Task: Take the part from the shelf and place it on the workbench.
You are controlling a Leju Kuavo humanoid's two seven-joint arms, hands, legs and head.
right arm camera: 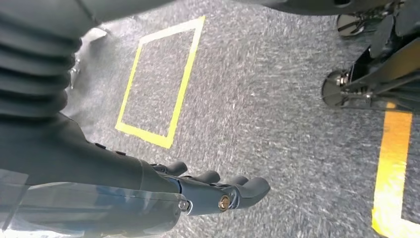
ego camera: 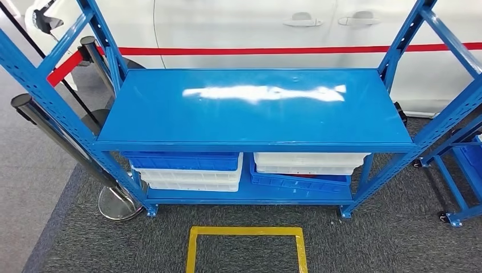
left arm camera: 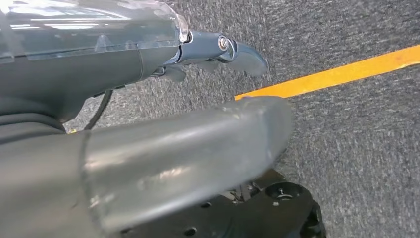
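A blue metal shelf (ego camera: 256, 108) stands in front of me, its glossy top board bare. On its lower board sit a blue bin (ego camera: 182, 161) stacked on a white bin (ego camera: 190, 179) at the left. At the right a white bin (ego camera: 310, 162) lies on a tilted blue bin (ego camera: 298, 183). The top board hides the insides of the bins. My left hand (left arm camera: 188, 144) hangs over the grey carpet with its fingers stretched out and nothing in it. My right hand (right arm camera: 198, 193) also hangs above the carpet, fingers extended and empty.
A yellow tape square (ego camera: 245, 249) marks the carpet just before the shelf. Two barrier posts (ego camera: 57, 136) with a round steel base (ego camera: 118, 203) lean at the shelf's left. A white car (ego camera: 256, 28) stands behind, and another blue rack (ego camera: 466, 165) at the right.
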